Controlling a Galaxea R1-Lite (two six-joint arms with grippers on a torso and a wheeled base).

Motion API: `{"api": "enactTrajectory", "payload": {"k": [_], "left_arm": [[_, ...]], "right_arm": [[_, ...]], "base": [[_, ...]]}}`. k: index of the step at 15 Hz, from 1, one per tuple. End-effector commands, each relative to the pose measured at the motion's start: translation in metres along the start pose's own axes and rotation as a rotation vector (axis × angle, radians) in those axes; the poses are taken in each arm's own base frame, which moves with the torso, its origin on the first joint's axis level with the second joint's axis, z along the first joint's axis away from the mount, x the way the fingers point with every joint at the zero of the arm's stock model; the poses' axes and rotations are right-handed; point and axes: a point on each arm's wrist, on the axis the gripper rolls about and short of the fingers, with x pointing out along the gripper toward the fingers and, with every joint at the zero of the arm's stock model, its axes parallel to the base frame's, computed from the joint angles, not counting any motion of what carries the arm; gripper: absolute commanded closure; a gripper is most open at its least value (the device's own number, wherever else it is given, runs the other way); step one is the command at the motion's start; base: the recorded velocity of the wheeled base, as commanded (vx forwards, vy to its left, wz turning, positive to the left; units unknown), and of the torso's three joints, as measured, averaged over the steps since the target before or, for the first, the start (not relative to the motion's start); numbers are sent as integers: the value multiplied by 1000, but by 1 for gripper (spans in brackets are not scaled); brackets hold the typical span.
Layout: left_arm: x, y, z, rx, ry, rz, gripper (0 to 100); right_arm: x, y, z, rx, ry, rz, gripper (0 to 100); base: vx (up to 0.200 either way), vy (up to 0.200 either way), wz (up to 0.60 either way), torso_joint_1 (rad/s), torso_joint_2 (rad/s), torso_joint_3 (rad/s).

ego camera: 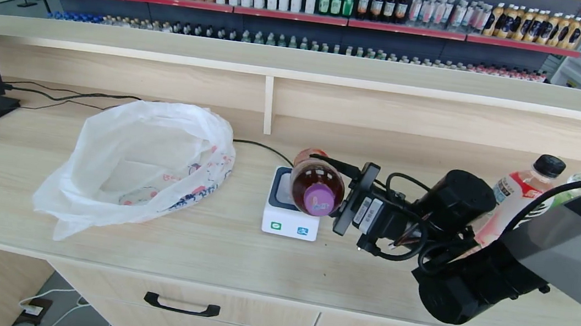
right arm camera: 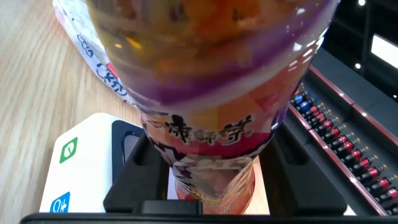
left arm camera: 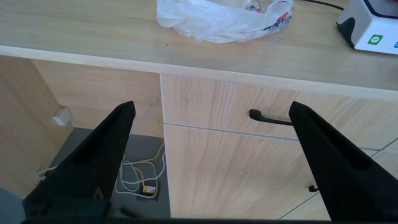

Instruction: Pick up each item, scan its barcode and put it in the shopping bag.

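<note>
The bottle (ego camera: 315,181) hangs on its side just above the scanner (ego camera: 288,222), cap end towards the robot and body across the scanner's dark window. The right gripper (ego camera: 333,187) holds it, its fingers (ego camera: 327,161) closed around the body behind the cap. The scan step looks to be the one in hand: the item is already lifted and presented, not yet bagged.

It is a clear plastic bottle of reddish-brown drink with a purple cap. In the right wrist view its label (right arm camera: 208,134) shows purple and pink bands with print, facing the camera. The plastic is smooth and round, so it could turn in the grip.

Next it should go to the bag (ego camera: 140,167), which lies on the desk (ego camera: 202,246) to the left of the scanner, near it but apart. The bag is thin, white and slumped, its mouth gaping up and towards the robot. The move calls for carrying the bottle over that soft rim and letting go above the opening — not on the folds.

The left gripper (left arm camera: 211,109) hangs above desk height, before the drawer fronts, fingers (left arm camera: 99,155) spread wide and empty. Two other bottles (ego camera: 519,194) stand right of the scanner, past the arm.
</note>
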Motion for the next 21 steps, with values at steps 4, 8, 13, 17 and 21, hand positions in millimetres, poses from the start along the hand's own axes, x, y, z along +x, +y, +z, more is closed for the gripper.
{"api": "enactTrajectory", "payload": {"k": [4, 8, 13, 17, 21], "left_arm": [[0, 0, 0, 1, 0, 0, 0], [0, 0, 0, -1, 0, 0, 0], [0, 0, 0, 1, 0, 0, 0], [0, 0, 0, -1, 0, 0, 0], [0, 0, 0, -1, 1, 0, 0]], "right_arm": [[0, -2, -1, -2, 0, -5, 100], [1, -6, 3, -11, -6, -14, 100], [3, -12, 10, -14, -22, -24, 100], [5, -20, 22, -2, -39, -45, 100], [9, -27, 39, 27, -70, -63, 100]], "base": [[0, 0, 0, 0, 0, 0], [0, 0, 0, 0, 0, 0], [0, 0, 0, 0, 0, 0], [0, 0, 0, 0, 0, 0], [0, 0, 0, 0, 0, 0]]}}
